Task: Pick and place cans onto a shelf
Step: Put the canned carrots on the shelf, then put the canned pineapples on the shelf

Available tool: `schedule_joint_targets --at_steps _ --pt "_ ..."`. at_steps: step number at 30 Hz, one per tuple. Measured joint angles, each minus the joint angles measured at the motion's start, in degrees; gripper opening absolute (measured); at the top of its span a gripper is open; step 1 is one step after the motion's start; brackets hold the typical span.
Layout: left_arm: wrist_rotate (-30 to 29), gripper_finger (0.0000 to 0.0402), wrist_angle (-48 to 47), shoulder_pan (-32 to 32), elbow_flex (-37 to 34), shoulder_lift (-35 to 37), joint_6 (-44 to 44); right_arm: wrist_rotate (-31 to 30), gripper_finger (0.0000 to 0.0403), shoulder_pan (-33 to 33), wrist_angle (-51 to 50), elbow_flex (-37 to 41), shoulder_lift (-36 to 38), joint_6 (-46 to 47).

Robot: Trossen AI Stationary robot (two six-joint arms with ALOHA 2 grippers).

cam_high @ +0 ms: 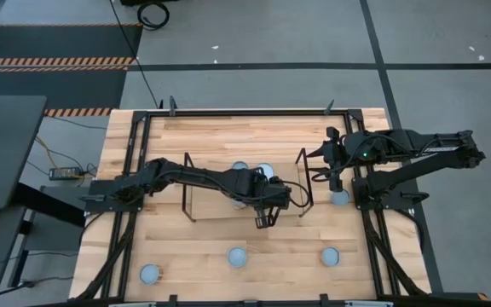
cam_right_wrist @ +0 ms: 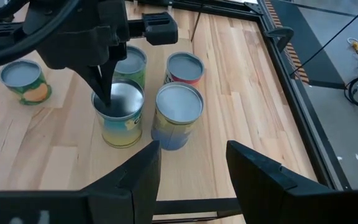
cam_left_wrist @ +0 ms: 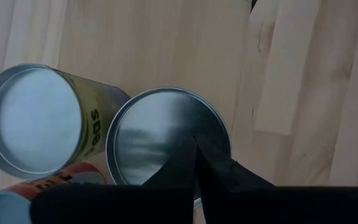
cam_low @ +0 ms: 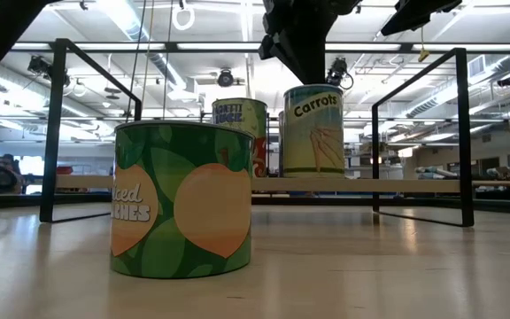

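Several cans stand upright on the low wooden shelf [cam_high: 205,194] at the table's middle; the right wrist view shows a yellow-blue can [cam_right_wrist: 120,121], a blue one [cam_right_wrist: 178,118], a red one [cam_right_wrist: 185,67] and a green one [cam_right_wrist: 131,62]. My left gripper [cam_high: 262,215] is shut and points down at the lid [cam_left_wrist: 160,127] of the yellow-blue "Carrots" can [cam_low: 314,131]. My right gripper [cam_right_wrist: 191,163] is open and empty at the shelf's right end [cam_high: 326,169]. My left gripper's shut fingertips [cam_right_wrist: 106,98] point down from above at the Carrots can's lid, near its rim. I cannot tell whether they touch the lid or stand just over it. The can stands upright on the shelf.
More cans stand on the table: a green peaches can [cam_low: 181,199] near the front middle [cam_high: 238,256], one at the front left [cam_high: 150,273], one at the front right [cam_high: 330,255] and one by the right arm's base [cam_high: 339,198]. The shelf's black wire end frames [cam_low: 419,133] stand upright.
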State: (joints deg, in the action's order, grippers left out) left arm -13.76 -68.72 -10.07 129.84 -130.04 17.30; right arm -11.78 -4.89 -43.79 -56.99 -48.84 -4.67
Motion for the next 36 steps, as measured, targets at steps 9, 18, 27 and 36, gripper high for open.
schedule_joint_targets --at_steps 9,18,27,36 --pt "-3.5 0.0041 0.7 0.0 0.0 6.2 -0.8 -0.2 0.019 0.0 1.4 0.0 0.0 -6.7" --pt "-18.3 0.0019 -2.2 -5.9 0.0 15.4 -0.4 -9.2 0.019 0.0 -19.2 -9.1 1.2 0.1" --pt "-36.0 0.0005 -19.6 -14.7 0.0 19.1 12.2 9.9 0.0243 -2.4 -34.6 -3.3 4.7 26.0" --pt "-35.6 0.0003 -20.0 -13.4 -7.8 22.9 16.5 11.5 0.0228 -24.2 -27.2 0.5 -2.6 44.2"
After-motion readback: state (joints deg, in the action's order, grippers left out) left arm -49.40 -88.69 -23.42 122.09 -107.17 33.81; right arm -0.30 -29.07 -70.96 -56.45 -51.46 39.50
